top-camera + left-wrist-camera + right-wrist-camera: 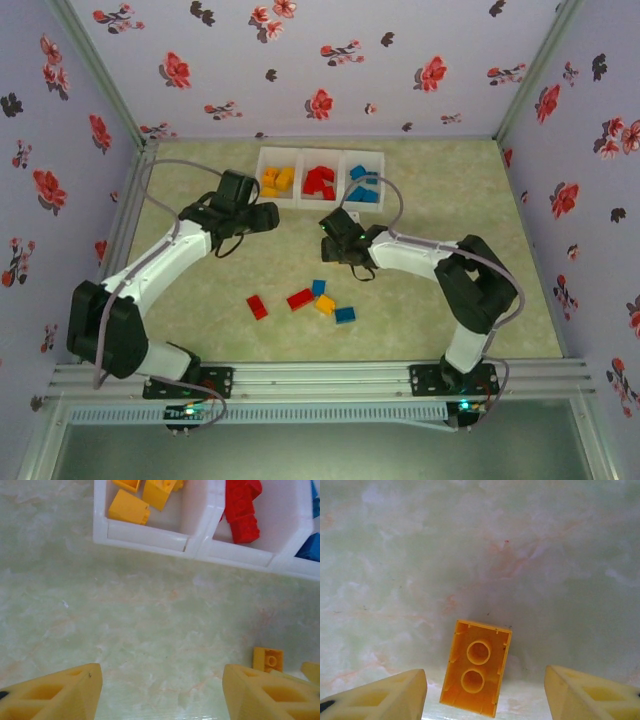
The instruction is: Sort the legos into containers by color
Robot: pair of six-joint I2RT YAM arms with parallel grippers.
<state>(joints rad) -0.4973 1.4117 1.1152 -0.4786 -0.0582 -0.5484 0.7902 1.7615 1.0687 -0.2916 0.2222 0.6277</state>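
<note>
Yellow-orange lego [476,667] hollow-side-up on table [530,555], right end effector [485,677] spread around it.

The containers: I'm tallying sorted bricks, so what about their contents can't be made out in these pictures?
1. Top view: the containers sit whole in frame, but the yellow bricks, red bricks and blue bricks inside are heaped and too small to count.
2. Left wrist view: the top edge cuts off the yellow compartment and red compartment; the right edge cuts off most of the blue compartment.
</note>
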